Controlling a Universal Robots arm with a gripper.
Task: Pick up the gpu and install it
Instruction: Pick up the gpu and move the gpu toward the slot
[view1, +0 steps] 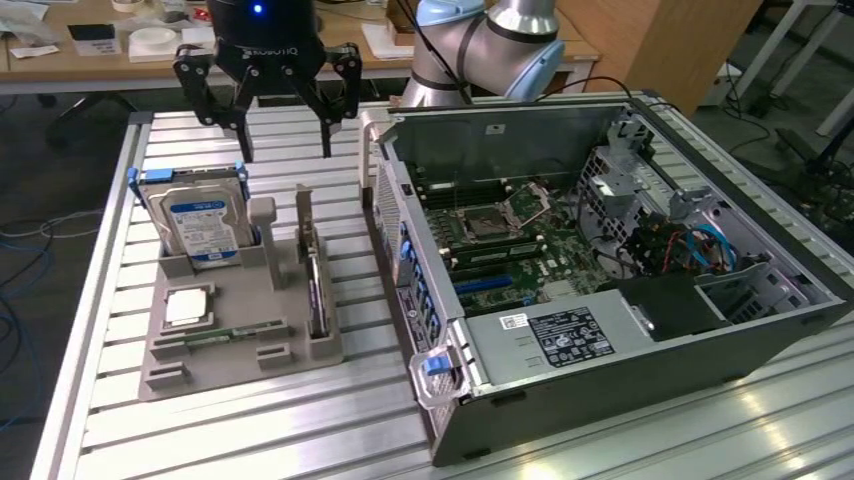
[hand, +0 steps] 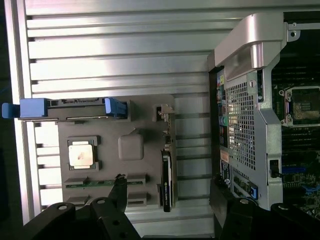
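Note:
The gpu (view1: 314, 290) stands on its edge in a slot of the grey tray (view1: 240, 368), a thin dark card with its silver bracket pointing up at the far end. In the wrist view the gpu (hand: 166, 177) appears edge-on as a narrow dark strip. My gripper (view1: 286, 150) hangs open well above the far end of the tray, touching nothing. Seen from the wrist, the gripper (hand: 167, 182) has its two black fingers (hand: 119, 187) spread to either side of the card, with nothing held.
The tray also carries a silver hard drive (view1: 200, 220) in a blue-tabbed frame, a square processor (view1: 184, 305) and a slim memory stick (view1: 220, 335). An open computer case (view1: 747, 340) with its motherboard (view1: 507, 235) exposed lies at the exterior view's right, close beside the tray.

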